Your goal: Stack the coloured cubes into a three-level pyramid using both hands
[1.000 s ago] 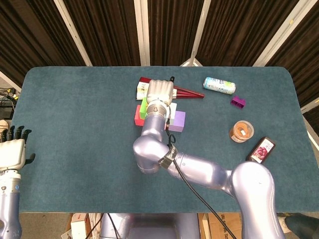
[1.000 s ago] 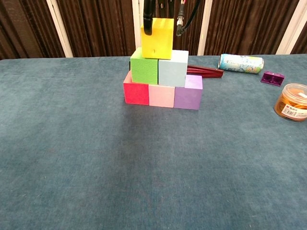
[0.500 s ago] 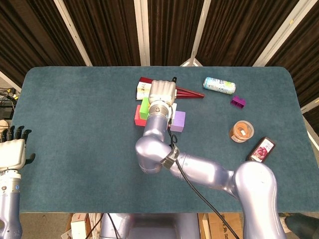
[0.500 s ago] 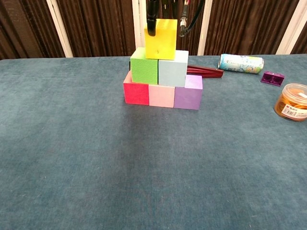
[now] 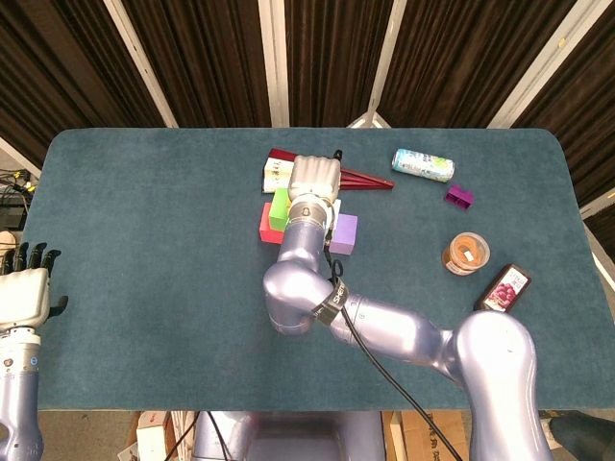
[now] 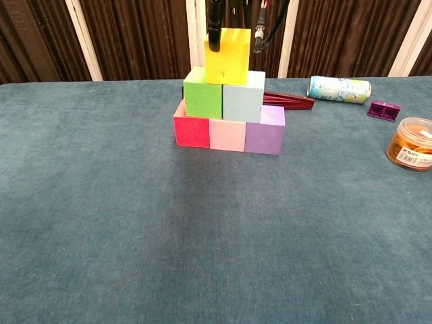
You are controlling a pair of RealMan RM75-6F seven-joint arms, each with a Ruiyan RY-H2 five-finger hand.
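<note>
A: Where is the yellow cube (image 6: 227, 56) seen?

B: It is gripped from above by the right hand (image 5: 314, 177), over the green cube (image 6: 203, 93) and pale blue cube (image 6: 244, 95), which rest on the red cube (image 6: 192, 128), pink cube (image 6: 227, 134) and purple cube (image 6: 264, 133), nearer the table's (image 5: 144, 240) far edge.

A: And the left hand (image 5: 24, 293)?

B: It is held unclenched and empty over the table's left edge.

A: What else is laid out?

B: A can (image 6: 339, 89) and a jar (image 6: 410, 143) are found toward the right edge.
</note>
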